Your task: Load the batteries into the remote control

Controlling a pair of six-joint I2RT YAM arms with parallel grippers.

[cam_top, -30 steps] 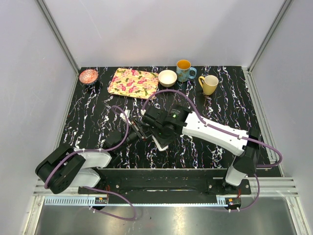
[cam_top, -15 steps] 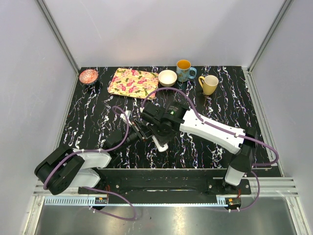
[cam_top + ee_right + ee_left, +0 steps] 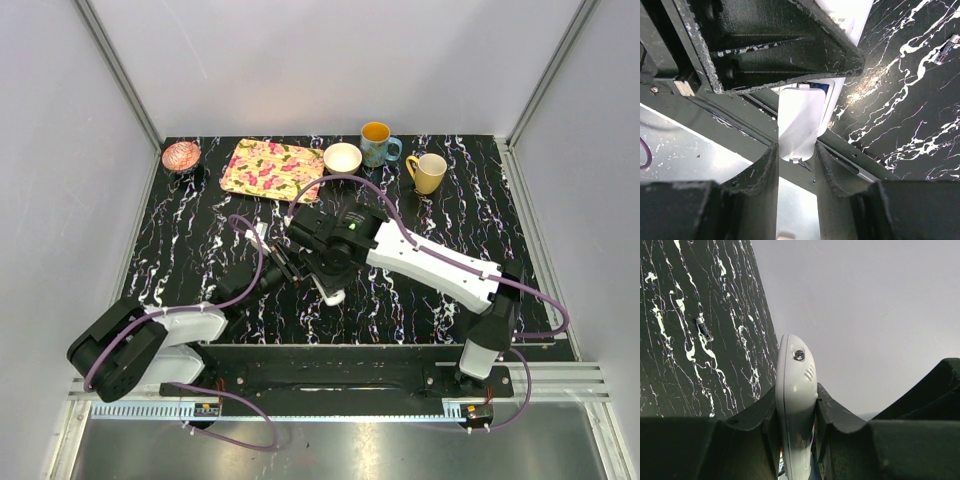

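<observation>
we see a black marble table [image 3: 480, 210] with white streaks, inside pale grey walls [image 3: 330, 60]. both arms reach low to the middle. the left gripper [image 3: 796, 402] pinches the slim white plastic remote control [image 3: 795, 370] on its edge there. the right gripper [image 3: 796, 152] holds a small white plastic cover [image 3: 799, 120] right by it. a small loose battery [image 3: 705, 329] lies on the table.
</observation>
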